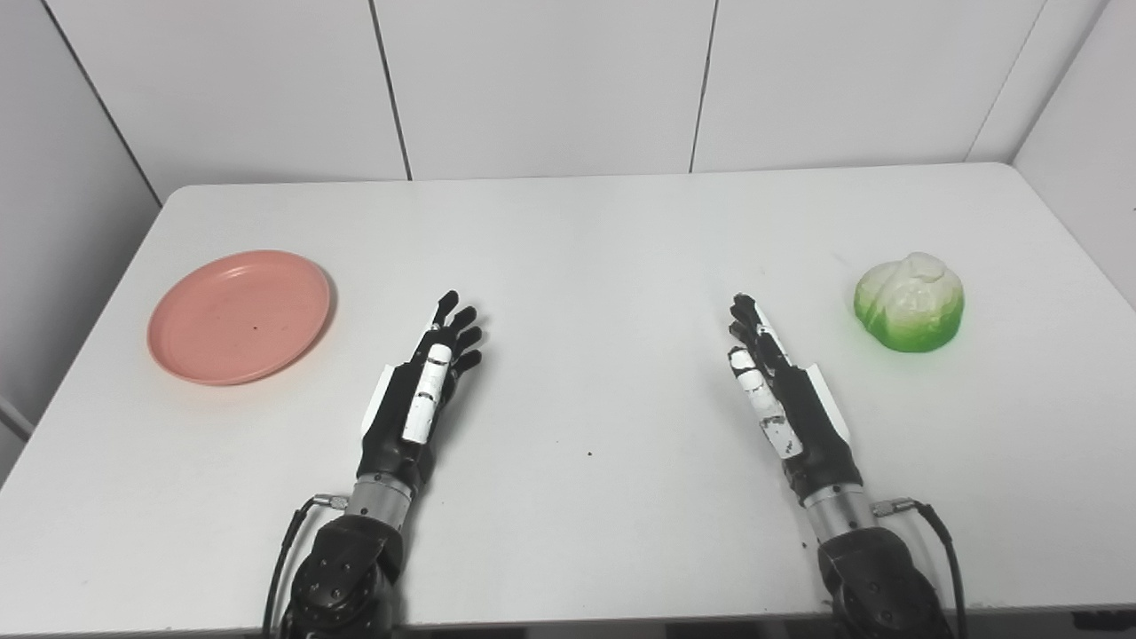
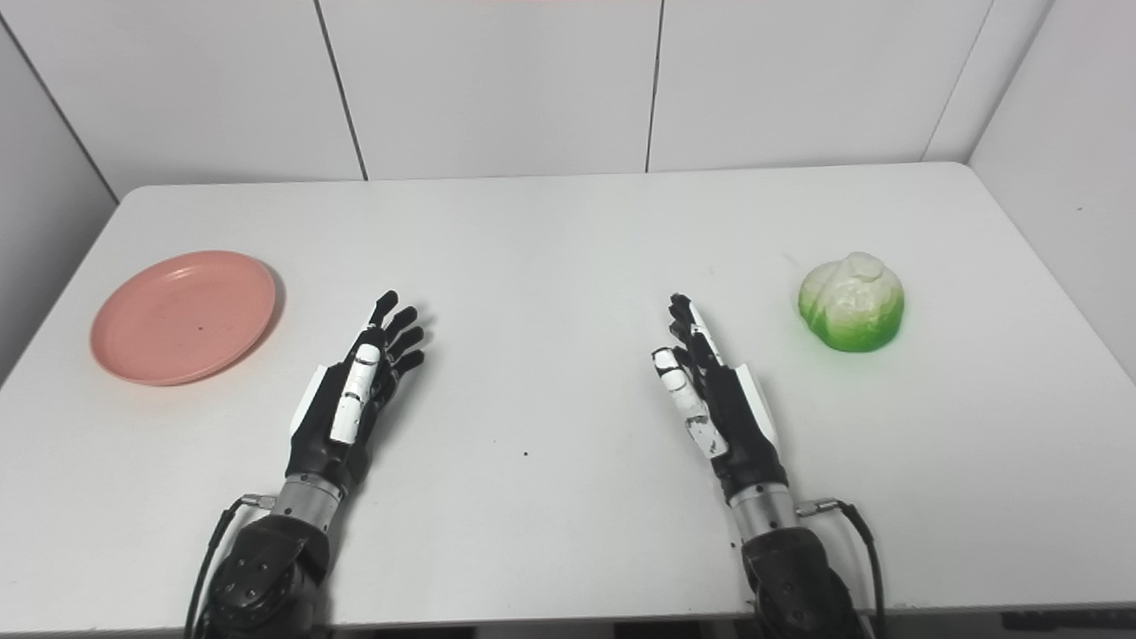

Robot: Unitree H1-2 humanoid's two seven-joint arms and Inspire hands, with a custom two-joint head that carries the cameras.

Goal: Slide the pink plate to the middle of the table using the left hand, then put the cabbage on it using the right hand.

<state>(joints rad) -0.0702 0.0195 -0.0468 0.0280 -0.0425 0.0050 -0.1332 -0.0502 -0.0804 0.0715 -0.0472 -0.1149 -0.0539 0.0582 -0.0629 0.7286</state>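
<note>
Resting w/ fingers spread, empty: left hand (image 1: 419, 395) nr pink plate (image 1: 238, 316); right hand (image 1: 781, 390) nr cabbage (image 1: 910, 302).

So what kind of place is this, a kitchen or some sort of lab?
Most likely a robot test bench, not a kitchen: a bare white table boxed in by plain white wall panels, with only a pink plate and a toy-like cabbage set out as props.

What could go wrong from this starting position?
The pink plate lies near the table's left edge, so a badly aimed push by the open left hand might send it off. The rounded cabbage could slip or roll away when the open right hand closes on it.
</note>
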